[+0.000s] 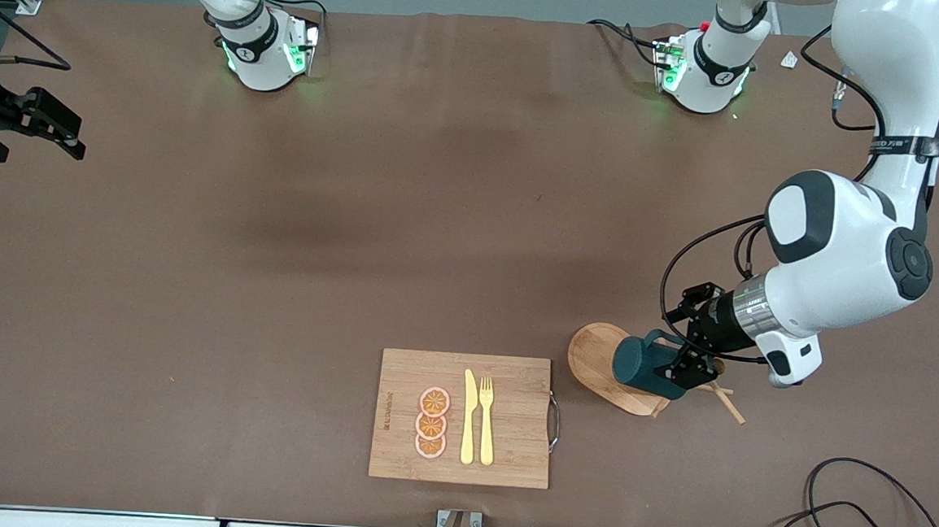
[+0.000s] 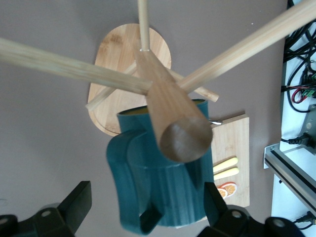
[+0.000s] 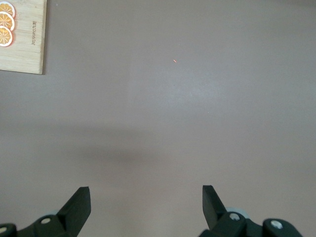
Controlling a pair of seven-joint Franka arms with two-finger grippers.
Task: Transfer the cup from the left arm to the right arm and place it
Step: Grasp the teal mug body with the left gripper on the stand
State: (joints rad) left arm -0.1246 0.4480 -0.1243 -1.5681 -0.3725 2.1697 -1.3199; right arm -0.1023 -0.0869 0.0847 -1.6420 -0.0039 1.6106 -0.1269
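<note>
The cup is at the wooden mug stand, which stands on the brown worktop toward the left arm's end of it. The cup lies on its side above the oval base of the stand, up against the stand's rods. In the left wrist view the thick central post of the stand and its thinner cross pegs pass right in front of the cup, so they are in the way around it. The yellow inside of the cup shows only as a thin edge next to the post.

The left pincer is at the cup. Its two fingers stand wide apart on either side of the ribbed body and the handle, and they look released. I cannot tell if one finger touches the cup.

Beside the stand, toward the right arm's end of the worktop, lies a wooden cutting board with a metal handle on the side that faces the stand. On the board lie a yellow knife, a yellow fork just beside it, and three orange slices in a row.

The right pincer waits well apart from the stand, over the right arm's end of the worktop. Its fingers are spread and hold nothing, and under it is only the bare worktop with a corner of the board.
</note>
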